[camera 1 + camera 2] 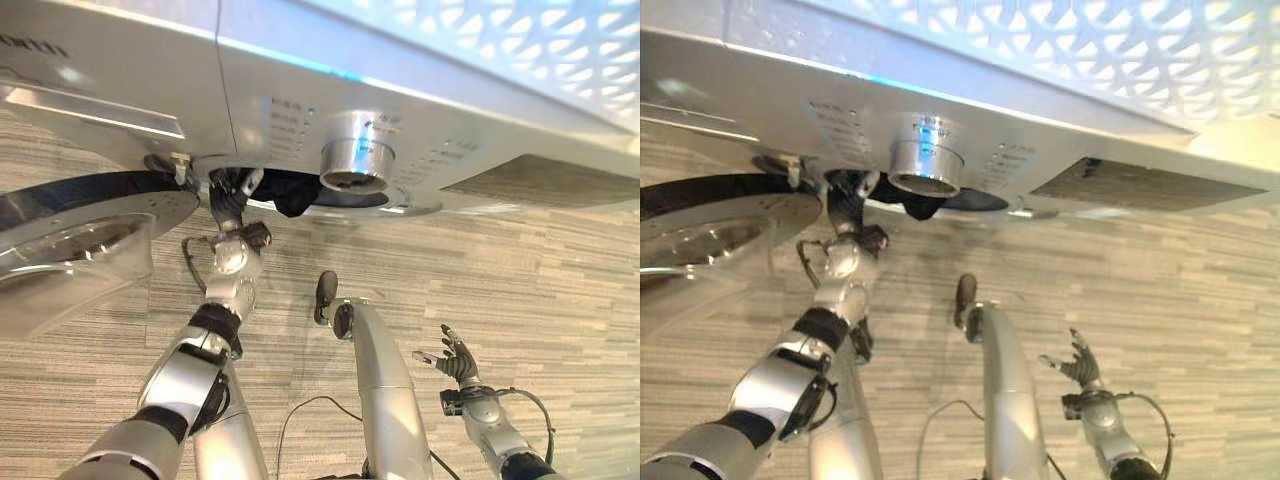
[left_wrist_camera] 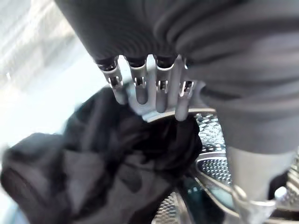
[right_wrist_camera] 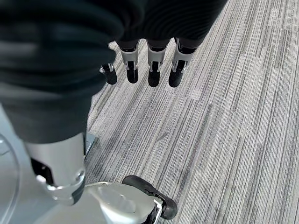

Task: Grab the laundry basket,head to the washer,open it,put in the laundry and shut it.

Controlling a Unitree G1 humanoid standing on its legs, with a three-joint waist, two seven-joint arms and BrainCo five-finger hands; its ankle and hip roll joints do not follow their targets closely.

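Stuffing dark laundry (image 2: 107, 163) at the washer (image 1: 300, 100) mouth, left hand (image 1: 228, 200) is open beside cloth that might snag on the rim; right hand (image 1: 458, 358) hangs open.

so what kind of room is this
Probably a laundry area: a front-loading washer with its door swung open, dark laundry at the drum mouth under the left hand, grey striped carpet.

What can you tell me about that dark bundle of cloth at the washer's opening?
The dark cloth is a soft, crumpled black garment, bunched in folds. It hangs at the rim of the washer opening, partly over the perforated steel drum. The left hand is open beside it, fingers spread; no grip is visible.
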